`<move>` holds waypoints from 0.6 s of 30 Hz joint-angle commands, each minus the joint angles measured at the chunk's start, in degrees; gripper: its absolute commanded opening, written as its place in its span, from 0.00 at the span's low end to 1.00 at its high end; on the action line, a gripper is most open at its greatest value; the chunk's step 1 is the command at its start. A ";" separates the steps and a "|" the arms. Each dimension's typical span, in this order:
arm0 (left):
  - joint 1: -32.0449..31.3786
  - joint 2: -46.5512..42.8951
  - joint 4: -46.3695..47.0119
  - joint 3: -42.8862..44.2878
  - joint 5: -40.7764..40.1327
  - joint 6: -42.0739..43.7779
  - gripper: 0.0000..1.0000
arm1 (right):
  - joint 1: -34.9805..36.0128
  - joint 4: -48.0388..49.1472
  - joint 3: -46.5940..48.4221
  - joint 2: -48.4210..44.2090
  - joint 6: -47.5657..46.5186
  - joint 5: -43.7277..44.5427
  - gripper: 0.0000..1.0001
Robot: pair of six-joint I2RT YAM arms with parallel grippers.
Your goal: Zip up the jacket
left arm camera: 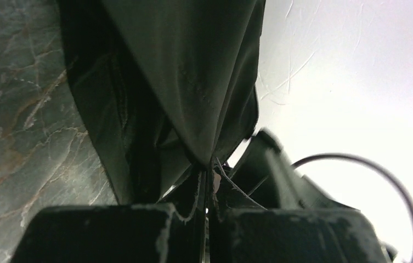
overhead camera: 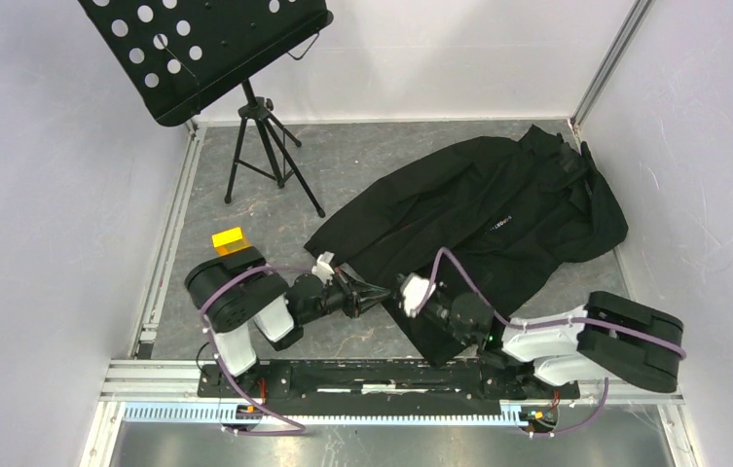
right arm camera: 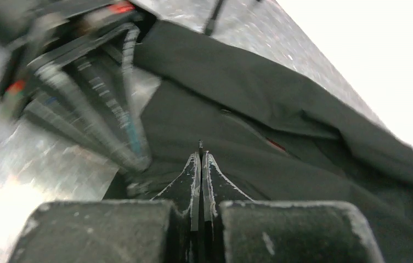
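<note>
Jacket (overhead camera: 498,219) is spread right of table (overhead camera: 362,165) centre, near hem pinched in the closed left gripper (left arm camera: 207,172). Right gripper (right arm camera: 200,159) is shut tight; contents cannot be told. Fabric may be bunched if pulled with nothing caught.

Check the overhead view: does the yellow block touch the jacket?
No. The yellow block sits just beyond the elbow of the left arm, with bare table between it and the jacket.

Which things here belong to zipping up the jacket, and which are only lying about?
For the job: the jacket; the left gripper, shut on its fabric; the right gripper, shut.
Just lying about: the music stand; the yellow block.
</note>
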 commanded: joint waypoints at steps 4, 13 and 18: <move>-0.04 -18.21 -32.90 1.60 -3.93 14.99 0.02 | -14.28 -25.78 12.10 -6.39 35.91 -0.97 0.00; 0.15 -41.07 -78.68 10.26 -16.22 32.02 0.02 | -34.05 -35.57 14.28 -10.20 53.72 -15.13 0.00; 0.13 -44.26 -87.77 12.21 -19.20 39.10 0.02 | -47.27 -44.73 19.39 -8.30 53.06 -21.38 0.00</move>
